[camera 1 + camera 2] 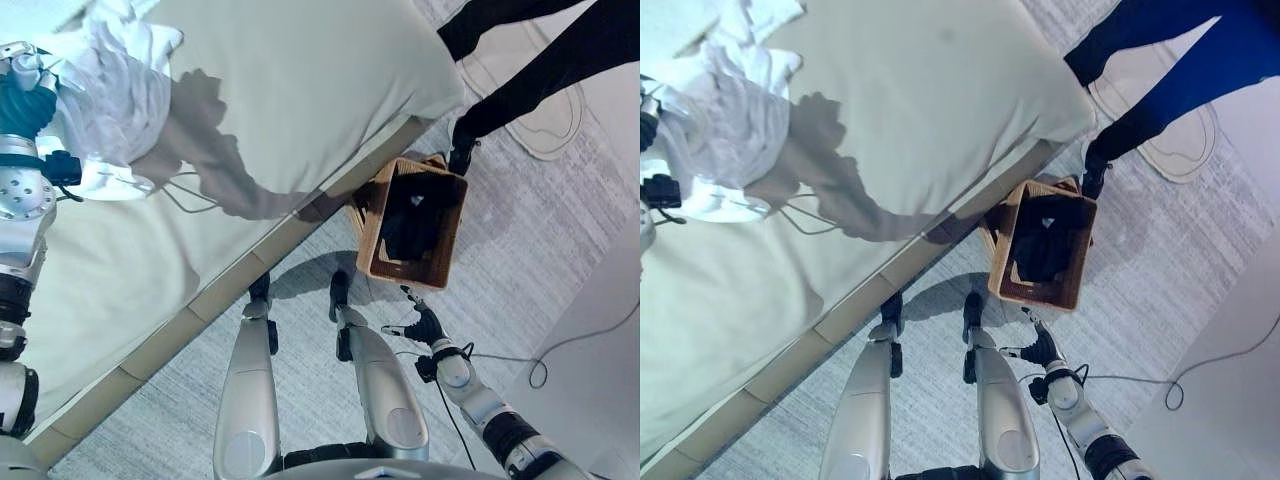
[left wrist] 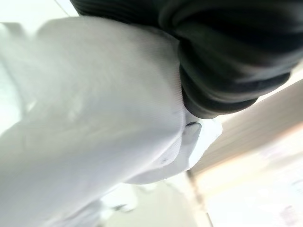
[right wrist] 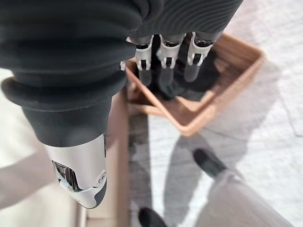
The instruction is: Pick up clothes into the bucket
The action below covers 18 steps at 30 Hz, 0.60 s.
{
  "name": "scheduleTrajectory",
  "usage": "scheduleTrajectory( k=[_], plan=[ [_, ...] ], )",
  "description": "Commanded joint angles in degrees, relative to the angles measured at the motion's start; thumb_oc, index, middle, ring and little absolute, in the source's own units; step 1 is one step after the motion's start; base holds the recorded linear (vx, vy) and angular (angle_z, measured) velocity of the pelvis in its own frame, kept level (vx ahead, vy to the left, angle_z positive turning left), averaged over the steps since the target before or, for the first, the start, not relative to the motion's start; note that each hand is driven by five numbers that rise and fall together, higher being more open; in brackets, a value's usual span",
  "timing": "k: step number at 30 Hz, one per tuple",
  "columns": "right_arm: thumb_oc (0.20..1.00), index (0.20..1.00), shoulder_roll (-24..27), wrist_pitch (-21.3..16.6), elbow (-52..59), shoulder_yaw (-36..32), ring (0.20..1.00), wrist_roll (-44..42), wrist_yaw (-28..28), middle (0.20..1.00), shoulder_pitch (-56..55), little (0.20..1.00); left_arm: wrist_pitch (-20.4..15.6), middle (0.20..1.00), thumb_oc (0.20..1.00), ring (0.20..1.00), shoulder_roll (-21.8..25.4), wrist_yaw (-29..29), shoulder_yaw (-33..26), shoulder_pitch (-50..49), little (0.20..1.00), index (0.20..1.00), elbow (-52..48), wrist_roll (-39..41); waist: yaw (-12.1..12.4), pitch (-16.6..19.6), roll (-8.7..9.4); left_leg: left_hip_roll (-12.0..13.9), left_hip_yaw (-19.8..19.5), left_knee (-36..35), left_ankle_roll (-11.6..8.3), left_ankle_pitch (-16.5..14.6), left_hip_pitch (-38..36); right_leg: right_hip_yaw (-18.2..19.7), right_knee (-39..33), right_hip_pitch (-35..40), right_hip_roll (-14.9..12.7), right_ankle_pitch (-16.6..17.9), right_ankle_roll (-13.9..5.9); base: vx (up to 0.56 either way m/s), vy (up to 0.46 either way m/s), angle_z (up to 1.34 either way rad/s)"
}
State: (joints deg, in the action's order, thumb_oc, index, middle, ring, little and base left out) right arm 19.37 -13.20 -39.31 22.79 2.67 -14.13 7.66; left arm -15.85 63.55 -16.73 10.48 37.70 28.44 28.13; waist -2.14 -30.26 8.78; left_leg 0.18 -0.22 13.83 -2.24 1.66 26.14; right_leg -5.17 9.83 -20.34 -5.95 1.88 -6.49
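Note:
A heap of white clothes (image 1: 110, 90) lies on the bed (image 1: 300, 90) at the upper left. My left hand (image 1: 22, 65) sits at the heap's left edge, and white cloth (image 2: 94, 118) drapes right over it in the left wrist view. A brown wicker basket (image 1: 372, 255) stands on the floor by the bed's corner, with dark clothes (image 1: 415, 220) inside. My right hand (image 1: 425, 327) hangs open and empty just short of the basket's near side. In the right wrist view its straight fingers (image 3: 163, 56) point at the basket's rim (image 3: 222, 101).
A person's dark-clad legs (image 1: 540, 70) stand beyond the basket at the upper right, one foot close to its far corner. A pale round mat (image 1: 550, 130) lies on the grey carpet behind them. The bed's edge runs diagonally from the basket toward the lower left.

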Motion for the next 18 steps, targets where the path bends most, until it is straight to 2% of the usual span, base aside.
scheduleTrajectory(
  k=[1, 6, 7, 9, 13, 17, 18],
  plan=[
    [1.000, 1.000, 5.0, 0.3, 4.8, -2.7, 1.000, 1.2, 1.5, 1.000, -5.0, 1.000, -5.9, 0.200, 0.200, 0.200, -0.4, 2.2, -5.2, 2.0, 0.200, 0.200, -3.8, 3.3, 0.3, 3.5, -3.43, -2.7, 0.4, 5.4, 1.34, -7.0, -4.3, 0.7, -5.0, 1.5, -0.7, 6.1, -1.99, 0.15, -0.043, 0.10],
    [1.000, 1.000, 5.5, 0.4, 7.0, -3.4, 1.000, 1.5, 3.3, 1.000, -6.7, 1.000, -7.0, 0.200, 0.200, 0.200, 0.3, 4.3, -5.8, 0.1, 0.200, 0.200, -6.3, 5.2, 0.6, 7.8, -4.69, -2.8, 0.1, -0.2, 0.77, -5.1, -10.5, -0.1, -5.1, 5.9, -0.2, 4.3, -1.48, 0.13, -0.039, 0.05],
    [1.000, 1.000, 5.6, 0.3, 8.6, -3.5, 1.000, 1.3, 4.2, 1.000, -7.3, 1.000, -7.3, 0.200, 0.200, 0.200, 0.8, 5.5, -6.1, -0.6, 0.200, 0.200, -7.5, 6.5, 0.6, 9.9, -5.19, -2.8, 0.0, -2.5, 0.56, -4.4, -13.3, -0.5, -5.4, 7.9, 0.1, 3.5, -1.26, 0.19, -0.076, 0.07],
    [1.000, 1.000, 5.8, 0.3, 10.3, -3.6, 1.000, 1.2, 4.8, 1.000, -7.5, 1.000, -7.6, 0.200, 0.200, 0.200, 1.0, 6.2, -6.3, -1.2, 0.200, 0.200, -8.3, 7.5, 0.4, 11.0, -5.33, -2.8, -0.1, -4.0, 0.47, -3.7, -14.8, -0.7, -5.7, 8.9, 0.2, 3.3, -1.19, 0.12, -0.057, 0.09],
    [1.000, 1.000, 6.6, -0.5, 17.3, -5.2, 1.000, 0.1, 6.7, 1.000, -8.4, 1.000, -8.0, 0.200, 0.200, 0.200, 2.6, 9.0, -6.3, -2.2, 0.200, 0.200, -12.7, 10.1, 0.2, 16.0, -6.49, -2.2, 0.1, -8.2, -0.02, -2.8, -20.5, -1.5, -6.8, 13.7, 1.1, 1.7, -0.91, 0.11, -0.048, 0.10],
    [1.000, 1.000, 7.0, -1.5, 23.5, -6.0, 1.000, -2.2, 7.8, 1.000, -7.7, 1.000, -8.3, 0.200, 0.200, 0.200, 3.1, 10.3, -4.4, -0.8, 0.200, 0.200, -14.0, 12.0, -0.1, 18.5, -7.21, -1.2, 0.4, -10.6, -0.45, -2.3, -23.8, -2.1, -7.6, 16.8, 1.5, 0.8, -0.69, 0.08, -0.038, 0.10],
    [1.000, 1.000, 6.9, -1.9, 26.3, -6.3, 1.000, -3.9, 8.4, 1.000, -6.8, 1.000, -8.3, 0.200, 0.200, 0.200, 3.6, 10.9, -2.8, 0.9, 0.200, 0.200, -15.1, 13.5, -0.2, 20.4, -7.49, -0.8, 0.7, -11.7, -0.56, -2.1, -25.4, -2.4, -8.1, 18.3, 1.7, 0.4, -0.71, 0.06, -0.030, 0.03]
  ],
)
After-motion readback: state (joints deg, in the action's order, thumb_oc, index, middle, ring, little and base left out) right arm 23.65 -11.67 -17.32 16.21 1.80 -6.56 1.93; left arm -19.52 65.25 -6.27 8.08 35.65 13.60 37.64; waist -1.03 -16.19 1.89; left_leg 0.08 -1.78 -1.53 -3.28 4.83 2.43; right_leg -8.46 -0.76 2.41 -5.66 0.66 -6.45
